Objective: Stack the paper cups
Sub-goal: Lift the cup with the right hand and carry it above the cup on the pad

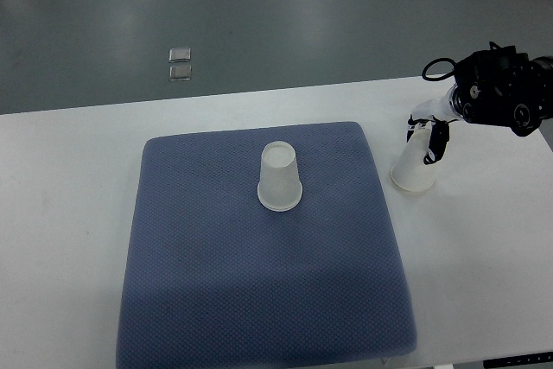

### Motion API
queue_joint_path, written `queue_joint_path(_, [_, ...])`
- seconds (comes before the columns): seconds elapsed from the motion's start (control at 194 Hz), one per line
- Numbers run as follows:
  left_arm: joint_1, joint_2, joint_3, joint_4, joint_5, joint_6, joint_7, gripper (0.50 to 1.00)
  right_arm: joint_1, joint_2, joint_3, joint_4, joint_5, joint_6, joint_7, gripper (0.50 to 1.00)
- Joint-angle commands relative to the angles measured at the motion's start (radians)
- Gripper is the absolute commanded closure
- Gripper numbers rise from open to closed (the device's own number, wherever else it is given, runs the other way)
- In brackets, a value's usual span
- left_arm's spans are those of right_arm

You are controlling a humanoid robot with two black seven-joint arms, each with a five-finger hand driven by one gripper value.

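A white table point(69, 179) stands on a grey polished floor point(259, 15), where two small square plates point(180, 64) are set into the ground beyond the table's far edge. A blue textured mat point(259, 300) covers the middle of the table. Seen from above, one translucent paper cup point(280, 177) stands upside down near the mat's centre. The robot's right hand point(429, 143), reaching in from the right edge on a black-jointed arm point(505, 92), grips a second paper cup point(415, 166), fingers closed around its upper part. That cup sits tilted, mouth down, on the bare table just beside the mat's right edge, well apart from the first.
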Motion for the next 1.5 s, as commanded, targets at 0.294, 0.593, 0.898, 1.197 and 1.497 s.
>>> queue_joint_path(0.294, [0.0, 0.0, 0.0, -0.005, 0.0, 0.002, 0.0, 0.5, 0.425, -0.108, -0.003, 0.162, -0.005, 0.207, 0.002, 0.85])
queue_joint_path(0.593, [0.0, 0.0, 0.002, -0.005, 0.0, 0.0, -0.002, 0.5, 0.701, -0.131, 0.002, 0.23, -0.002, 0.331, 0.011, 0.844])
queue_joint_path(0.898, [0.0, 0.0, 0.003, -0.005, 0.0, 0.0, 0.0, 0.5, 0.726, -0.1, 0.103, 0.266, 0.018, 0.33, 0.006, 0.844])
queue_joint_path(1.197, [0.0, 0.0, 0.003, -0.006, 0.0, 0.0, 0.0, 0.5, 0.741, 0.118, 0.145, 0.256, 0.217, 0.285, 0.005, 0.842])
queue_joint_path(1.497, [0.0, 0.0, 0.003, -0.006, 0.0, 0.0, -0.001, 0.5, 0.704, 0.273, 0.148, 0.246, 0.26, 0.233, 0.005, 0.838])
